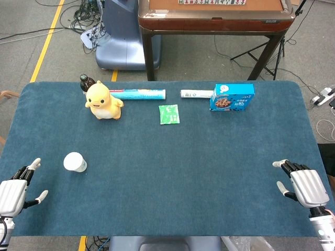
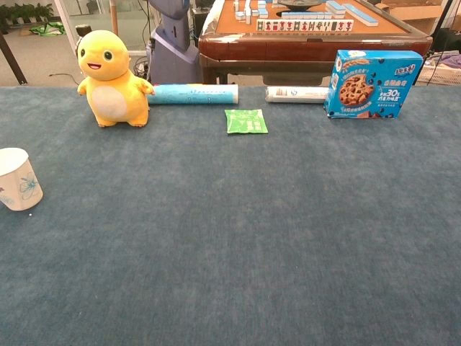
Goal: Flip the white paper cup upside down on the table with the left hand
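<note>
A: Where is the paper cup [image 1: 75, 162]?
B: It stands right way up on the blue table [image 1: 209, 178], on the left side. The open top faces up. From the chest camera the cup [image 2: 19, 179] is at the left edge, and you can see a little blue drawing on its side.
A: And the left hand [image 1: 15, 192]?
B: It is at the near left corner, near the cup but not touching it. Its fingers are spread wide and it holds nothing.
A: The right hand [image 1: 303, 185]?
B: At the near right corner, far from the cup. Its fingers are apart too, with nothing in them.
A: What else is there?
B: At the far side, a yellow duck toy [image 1: 103, 101], a blue tube [image 1: 138, 94], a green packet [image 1: 169, 114], a white tube [image 1: 196, 94] and a blue cookie box [image 1: 232, 97].
</note>
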